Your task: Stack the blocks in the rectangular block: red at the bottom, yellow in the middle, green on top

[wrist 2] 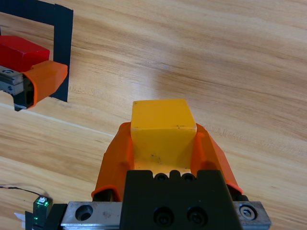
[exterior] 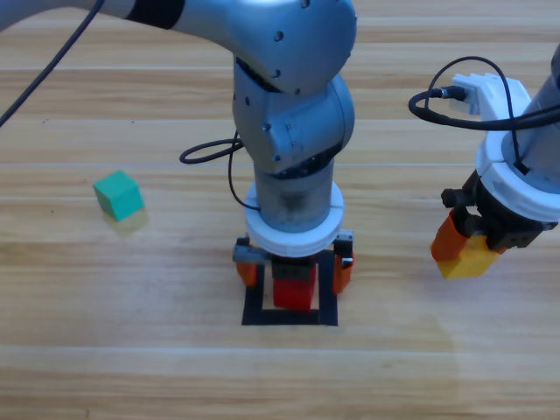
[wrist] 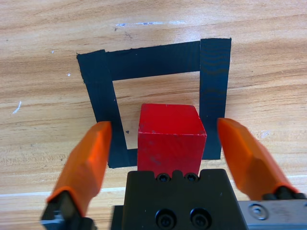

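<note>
The red cube (exterior: 294, 292) sits inside the black tape square (exterior: 290, 318), near its front side. In the left wrist view the red cube (wrist: 171, 136) rests on the table within the tape square (wrist: 100, 91), and my left gripper (wrist: 165, 143) stands open around it, jaws apart from its sides. My right gripper (exterior: 464, 254) hangs to the right of the square, shut on the yellow cube (exterior: 470, 259); the yellow cube (wrist 2: 163, 134) shows clamped between the right gripper's (wrist 2: 163, 143) jaws. The teal-green cube (exterior: 118, 194) lies alone at the left.
A black cable (exterior: 210, 153) loops behind the left arm. In the right wrist view the left gripper's orange jaw (wrist 2: 45, 79) and the red cube (wrist 2: 21, 52) show at the far left beside the tape.
</note>
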Motion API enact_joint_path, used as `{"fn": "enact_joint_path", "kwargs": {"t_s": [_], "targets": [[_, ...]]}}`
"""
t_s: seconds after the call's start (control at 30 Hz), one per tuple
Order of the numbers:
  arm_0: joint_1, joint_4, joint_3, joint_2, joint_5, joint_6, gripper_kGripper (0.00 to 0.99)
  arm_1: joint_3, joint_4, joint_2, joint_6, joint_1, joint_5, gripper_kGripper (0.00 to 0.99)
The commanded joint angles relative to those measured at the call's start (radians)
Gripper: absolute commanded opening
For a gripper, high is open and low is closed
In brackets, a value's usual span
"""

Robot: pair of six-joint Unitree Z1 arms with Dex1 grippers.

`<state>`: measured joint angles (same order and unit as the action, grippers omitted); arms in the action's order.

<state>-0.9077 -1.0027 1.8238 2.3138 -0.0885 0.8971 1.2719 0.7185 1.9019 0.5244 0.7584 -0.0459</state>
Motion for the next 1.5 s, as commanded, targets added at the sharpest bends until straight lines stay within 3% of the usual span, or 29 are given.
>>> {"fn": "enact_joint_path", "kwargs": {"t_s": [0.03,0.23,0.4,0.5,0.67,0.73,0.87,1.0,1.23,1.5], "targets": [[-0.02,0.001,-0.008,-0.008,-0.019,-0.001,0.99,-0.014,-0.014,0.025,0.0,0.025,-0.014,0.0],[-0.019,-0.034,0.063,-0.123,-0.037,-0.006,0.99,-0.019,-0.014,-0.003,0.049,0.025,0.009,0.0],[0.007,-0.28,0.362,-0.231,-0.086,-0.052,0.99,-0.011,-0.005,-0.021,0.095,0.045,0.049,0.0],[0.138,-0.335,0.262,-0.356,-0.085,-0.164,0.99,0.086,0.099,0.014,0.154,0.093,0.092,0.0],[0.457,-0.341,0.089,-0.458,-0.03,-0.535,0.99,0.515,0.507,0.267,0.238,0.202,0.146,0.0],[0.547,-0.34,0.104,-0.441,-0.011,-0.69,0.99,0.638,0.599,0.339,0.255,0.226,0.136,0.0],[0.649,-0.341,0.161,-0.343,0.006,-0.954,0.99,0.732,0.616,0.391,0.298,0.236,0.037,0.0],[0.668,-0.341,0.216,-0.277,0.072,-1.112,0.99,0.794,0.616,0.445,0.351,0.236,-0.005,0.0],[0.67,-0.41,0.381,-0.152,0.159,-1.199,0.99,0.929,0.65,0.528,0.419,0.242,-0.057,0.012],[0.673,-0.41,0.358,-0.12,0.148,-1.227,0.99,1.109,0.728,0.643,0.433,0.242,-0.066,0.02]]}}
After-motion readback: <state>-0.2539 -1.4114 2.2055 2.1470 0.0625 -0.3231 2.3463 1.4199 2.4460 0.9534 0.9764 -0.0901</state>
